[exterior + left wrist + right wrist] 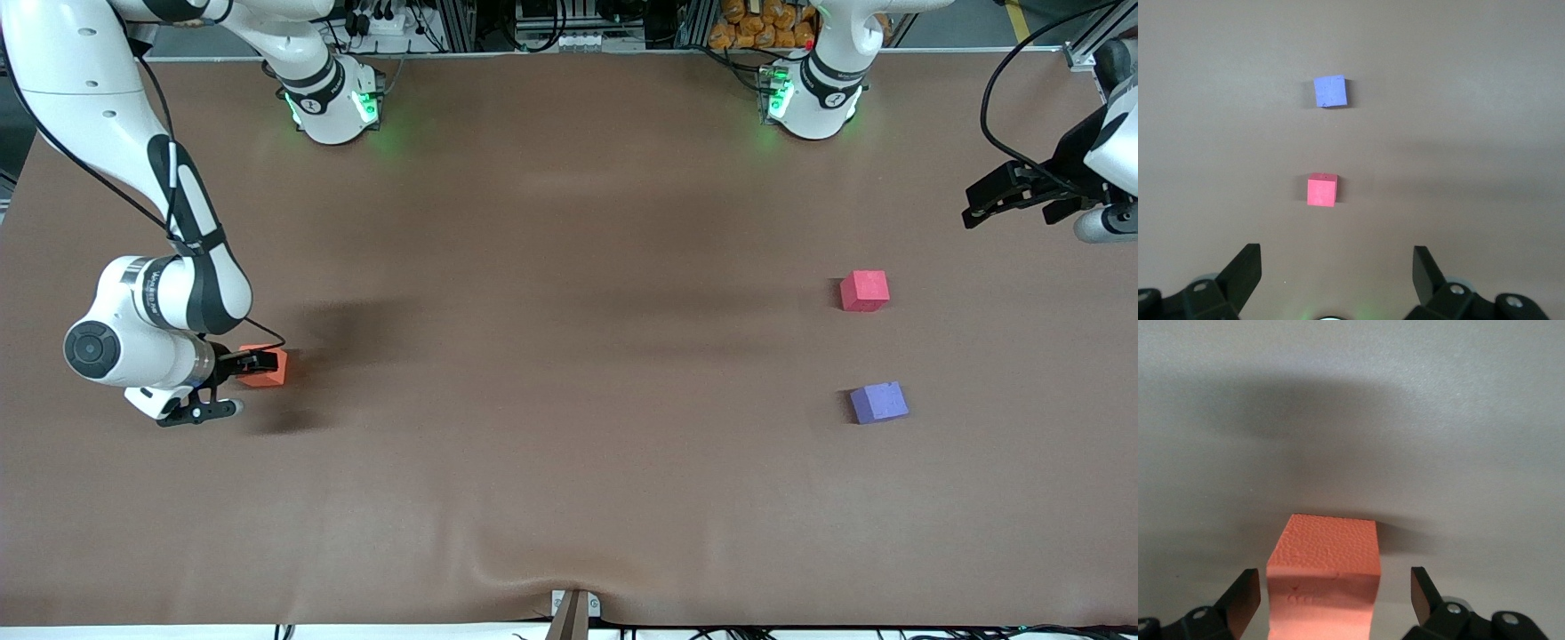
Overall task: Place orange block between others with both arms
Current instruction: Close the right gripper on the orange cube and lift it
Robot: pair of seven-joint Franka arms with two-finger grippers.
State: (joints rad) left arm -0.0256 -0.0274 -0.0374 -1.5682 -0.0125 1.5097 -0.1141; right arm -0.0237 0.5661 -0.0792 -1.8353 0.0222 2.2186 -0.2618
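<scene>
The orange block (pixel 269 367) (pixel 1325 577) rests on the table toward the right arm's end. My right gripper (pixel 256 363) (pixel 1336 581) is down around it, open, with a gap showing between each finger and the block's sides. Toward the left arm's end lie the others: a pinkish-red cube (pixel 864 291) (pixel 1321 190) and, nearer the front camera, a purple-blue cube (pixel 878 402) (pixel 1330 91), with a bare gap between them. My left gripper (pixel 976 206) (pixel 1337 257) hangs open and empty in the air, off to the side of the pinkish-red cube at the table's end.
A brown cloth (pixel 569 356) covers the table, with a wrinkle (pixel 524 569) near a clamp (pixel 573 613) at the front edge. The two arm bases (pixel 333 107) (pixel 813 102) stand along the back edge.
</scene>
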